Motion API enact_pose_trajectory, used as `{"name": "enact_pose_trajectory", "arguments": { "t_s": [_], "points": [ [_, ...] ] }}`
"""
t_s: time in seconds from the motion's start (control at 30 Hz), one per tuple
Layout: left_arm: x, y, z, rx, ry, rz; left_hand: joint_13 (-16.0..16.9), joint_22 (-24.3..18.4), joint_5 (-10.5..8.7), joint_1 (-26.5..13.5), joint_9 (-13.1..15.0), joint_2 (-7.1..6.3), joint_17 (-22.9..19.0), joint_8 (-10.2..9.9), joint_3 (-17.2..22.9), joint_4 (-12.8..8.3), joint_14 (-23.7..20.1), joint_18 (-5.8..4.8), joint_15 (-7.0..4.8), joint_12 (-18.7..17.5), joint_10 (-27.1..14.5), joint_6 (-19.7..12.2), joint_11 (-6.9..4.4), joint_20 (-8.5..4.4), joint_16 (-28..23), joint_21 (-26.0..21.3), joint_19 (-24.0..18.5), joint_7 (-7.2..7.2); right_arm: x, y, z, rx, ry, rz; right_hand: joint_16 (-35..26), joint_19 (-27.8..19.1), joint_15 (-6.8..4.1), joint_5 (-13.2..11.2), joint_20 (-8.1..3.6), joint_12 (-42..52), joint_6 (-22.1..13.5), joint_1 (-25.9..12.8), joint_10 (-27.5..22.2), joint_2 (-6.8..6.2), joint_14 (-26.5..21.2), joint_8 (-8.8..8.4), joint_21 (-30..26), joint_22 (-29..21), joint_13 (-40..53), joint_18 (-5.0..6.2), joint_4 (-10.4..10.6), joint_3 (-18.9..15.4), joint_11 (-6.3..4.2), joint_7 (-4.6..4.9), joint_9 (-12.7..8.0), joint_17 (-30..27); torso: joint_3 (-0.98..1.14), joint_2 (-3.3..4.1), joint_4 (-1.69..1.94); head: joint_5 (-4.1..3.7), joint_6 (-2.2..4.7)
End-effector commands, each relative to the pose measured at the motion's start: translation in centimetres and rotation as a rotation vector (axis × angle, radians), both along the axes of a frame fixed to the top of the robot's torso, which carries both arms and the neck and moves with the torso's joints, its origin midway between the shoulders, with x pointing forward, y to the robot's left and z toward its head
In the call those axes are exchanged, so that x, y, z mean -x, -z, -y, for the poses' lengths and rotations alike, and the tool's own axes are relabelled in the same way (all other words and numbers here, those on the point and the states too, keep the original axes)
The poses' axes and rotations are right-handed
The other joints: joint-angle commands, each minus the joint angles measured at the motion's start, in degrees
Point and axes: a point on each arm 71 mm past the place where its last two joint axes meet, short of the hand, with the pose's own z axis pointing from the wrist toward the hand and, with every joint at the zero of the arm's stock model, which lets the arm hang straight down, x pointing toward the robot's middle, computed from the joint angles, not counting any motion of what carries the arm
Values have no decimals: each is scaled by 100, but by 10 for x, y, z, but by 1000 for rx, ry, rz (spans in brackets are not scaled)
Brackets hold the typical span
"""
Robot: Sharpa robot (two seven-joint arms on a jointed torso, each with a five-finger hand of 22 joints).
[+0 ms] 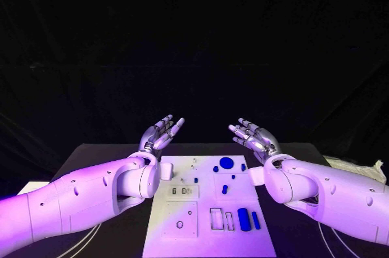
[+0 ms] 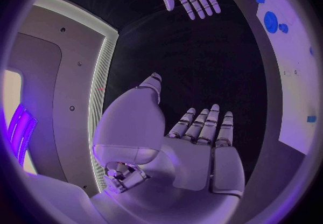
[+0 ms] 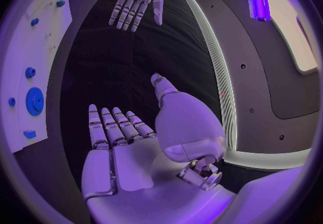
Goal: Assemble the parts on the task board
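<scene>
The left hand (image 1: 161, 133) and the right hand (image 1: 254, 137) are both raised above the far end of the task board (image 1: 209, 213), fingers extended and apart, holding nothing. The blue parts (image 1: 227, 163) lie on the board, toward its 1 o'clock corner and lower right.

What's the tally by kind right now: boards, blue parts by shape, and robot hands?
White task board: 1
Large blue disc: 1
Long blue pegs: 2
Small blue pieces: 5, as far as the head view resolves them
Robot hands, both open and raised: 2 (left robot hand, right robot hand)
Total: 11
</scene>
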Motion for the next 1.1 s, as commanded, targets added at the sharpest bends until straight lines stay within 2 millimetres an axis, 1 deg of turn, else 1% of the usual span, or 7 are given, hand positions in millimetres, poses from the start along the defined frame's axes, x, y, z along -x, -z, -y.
{"name": "enact_pose_trajectory", "arguments": {
  "t_s": [0.03, 0.13, 0.23, 0.33, 0.43, 0.77, 1.1],
  "points": [
    [0, -3, 5, 27, 67, 32, 24, 32, 30, 328, 22, 29, 35, 58, 35, 77, 238, 95, 25, 36, 219, 195, 46, 105, 65, 63, 90, 559, 1, 1, -12, 43, -193, -11, 207, 1114, 14, -260, 48, 176, 811, 743, 1095, 34, 1273, 153, 401, 192, 96, 228, -418, 115, 69, 849, 88, 108, 0, 0, -2, 0, 0],
    [0, -3, 5, 27, 67, 32, 63, 128, 22, 451, 51, 74, 130, 104, 39, 62, 968, 56, 97, 99, 666, 493, 152, 114, 224, 235, 532, 629, 1, 0, -13, 52, -216, -13, 402, 1903, -105, -384, 33, 379, 1705, 971, 2472, 32, 2651, 285, 692, 292, 172, 348, -598, 195, -33, 770, 158, 178, 0, 0, -2, 0, 0],
    [1, -5, -11, 30, 56, 49, 156, 503, 21, 624, 133, 142, 300, 263, 19, 28, 2449, 48, 105, 306, 1903, 1334, 269, 85, 614, 958, 2338, 666, -12, -7, 10, 194, -126, 144, 568, 2433, -289, -439, 25, 556, 2758, 1106, 3402, 25, 3562, 466, 923, 350, 207, 533, -721, 300, -199, 645, 242, 216, -24, 89, -4, -51, -70],
    [4, -7, -16, 33, 55, 54, 246, 677, 10, 744, 233, 191, 374, 483, -23, -27, 3203, 246, -123, 559, 3305, 2372, 81, 61, 868, 1409, 3236, 667, -13, -10, 13, 264, -128, 194, 595, 2741, -399, -487, -28, 554, 3431, 1127, 3764, -10, 3955, 514, 1048, 360, 175, 574, -784, 423, -312, 578, 251, 198, -23, 144, -1, -67, -64],
    [8, -10, -21, 38, 60, 54, 242, 768, 5, 877, 307, 230, 455, 697, -93, -107, 3918, 294, -344, 664, 4019, 3516, -79, -96, 1026, 1718, 3933, 541, -15, -15, 16, 349, -134, 253, 547, 3032, -492, -521, -131, 451, 3851, 1095, 4084, -77, 4309, 464, 1141, 341, 165, 580, -839, 647, -395, 517, 221, 187, -17, 240, 10, -108, -59],
    [27, -25, -31, 63, 111, 37, 267, 889, 5, 1057, 242, 296, 859, 683, -216, -235, 4966, 297, -678, 624, 4944, 4216, -359, -431, 1177, 2108, 4877, 336, -19, -35, 20, 649, -183, 419, 462, 3685, -716, -638, -404, 238, 4273, 1035, 4660, -371, 4994, 323, 1452, 388, 174, 577, -988, 1224, -529, 406, 220, 199, -11, 566, 88, -197, 65],
    [47, -43, -23, 114, 176, 31, 255, 894, 6, 1081, 217, 303, 994, 586, -265, -260, 4992, 278, -684, 488, 5024, 4277, -367, -461, 1072, 2120, 4912, 328, -25, -47, 20, 995, -225, 492, 654, 4714, -1099, -762, -850, 213, 4612, 1027, 5186, -658, 6079, 298, 2715, 1045, 186, 545, -1030, 1302, -754, 221, 236, 229, -48, 895, 257, -382, 206]
  ]
}}
